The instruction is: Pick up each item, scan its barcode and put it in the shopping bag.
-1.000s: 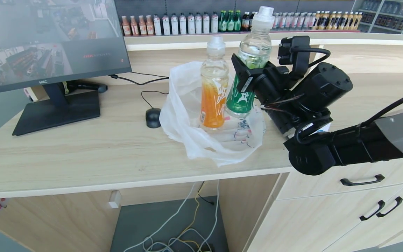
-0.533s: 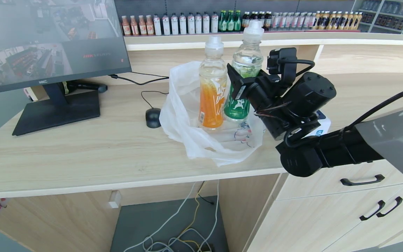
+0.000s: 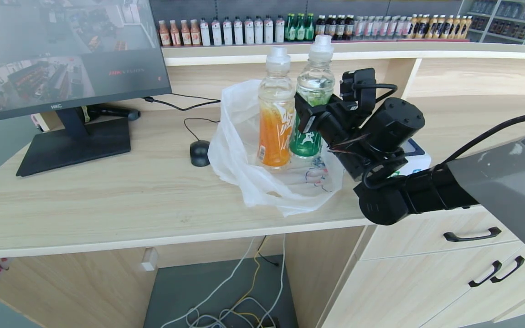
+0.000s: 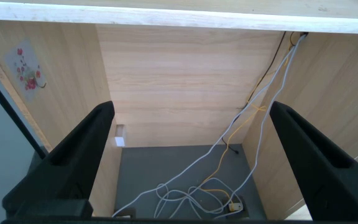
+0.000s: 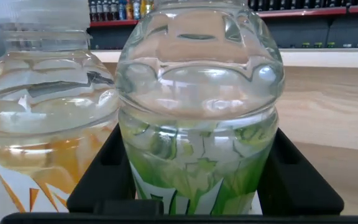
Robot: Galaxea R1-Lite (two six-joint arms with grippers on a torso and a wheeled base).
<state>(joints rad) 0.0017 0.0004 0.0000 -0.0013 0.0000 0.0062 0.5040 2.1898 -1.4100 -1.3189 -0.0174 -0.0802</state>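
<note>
My right gripper (image 3: 310, 116) is shut on a clear bottle with a green label (image 3: 310, 107), upright over the white shopping bag (image 3: 244, 168), its base down among the bag's folds. An orange-labelled bottle (image 3: 275, 111) stands in the bag right beside it. In the right wrist view the green bottle (image 5: 201, 134) sits between the gripper's (image 5: 197, 180) black fingers (image 5: 98, 171), with the orange bottle (image 5: 48, 124) close alongside. My left gripper (image 4: 191, 162) hangs open below the counter, facing the recess with loose cables (image 4: 229, 168).
A monitor (image 3: 62, 54) on a black stand occupies the counter's left. A black mouse (image 3: 199, 152) lies just left of the bag. A white box (image 3: 415, 159) sits behind my right arm. Bottles line the back shelf (image 3: 312, 25). Drawers (image 3: 472, 237) are below right.
My right gripper has lowered the green bottle and carried it left a little, still beside the orange bottle. The orange bottle and bag stayed put.
</note>
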